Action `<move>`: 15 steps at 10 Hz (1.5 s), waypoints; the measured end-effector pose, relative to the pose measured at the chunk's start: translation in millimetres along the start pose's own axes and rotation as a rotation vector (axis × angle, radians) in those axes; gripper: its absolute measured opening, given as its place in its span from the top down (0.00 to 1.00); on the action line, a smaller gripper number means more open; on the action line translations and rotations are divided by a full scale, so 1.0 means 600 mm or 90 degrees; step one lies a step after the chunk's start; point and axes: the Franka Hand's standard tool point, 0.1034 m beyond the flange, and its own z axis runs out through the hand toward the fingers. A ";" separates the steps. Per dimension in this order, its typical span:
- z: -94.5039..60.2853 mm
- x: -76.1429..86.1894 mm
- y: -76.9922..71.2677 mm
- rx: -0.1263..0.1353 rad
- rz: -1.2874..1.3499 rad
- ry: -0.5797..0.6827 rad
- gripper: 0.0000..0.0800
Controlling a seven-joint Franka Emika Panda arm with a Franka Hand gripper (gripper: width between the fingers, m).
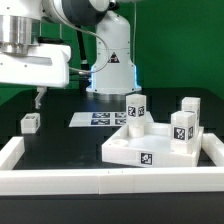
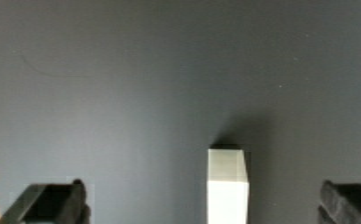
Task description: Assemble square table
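Exterior view: the square table slab (image 1: 150,140) lies on the black tabletop (image 1: 70,140), toward the exterior view's right, with tagged leg posts (image 1: 137,106) standing on it. One small leg post (image 1: 30,123) sits apart at the exterior view's left. The marker board (image 1: 100,119) lies behind.

Wrist view: the end effector (image 2: 203,203) has its fingers (image 2: 52,204) spread wide, holding nothing. A white post (image 2: 227,180) lies between them, touching neither.

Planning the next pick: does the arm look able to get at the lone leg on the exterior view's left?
Probably yes: the leg stands alone on bare table, and the open pincer holds nothing in its fingers.
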 end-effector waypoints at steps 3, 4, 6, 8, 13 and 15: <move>-0.001 -0.048 0.005 0.013 -0.023 -0.016 0.19; -0.003 -0.067 0.007 0.044 -0.018 -0.039 0.19; -0.013 -0.091 0.008 0.093 0.018 -0.060 0.19; -0.011 -0.111 0.002 0.098 0.025 -0.067 0.19; 0.005 -0.116 0.002 0.082 0.009 -0.086 0.19; 0.023 -0.115 0.004 0.085 0.004 -0.113 0.19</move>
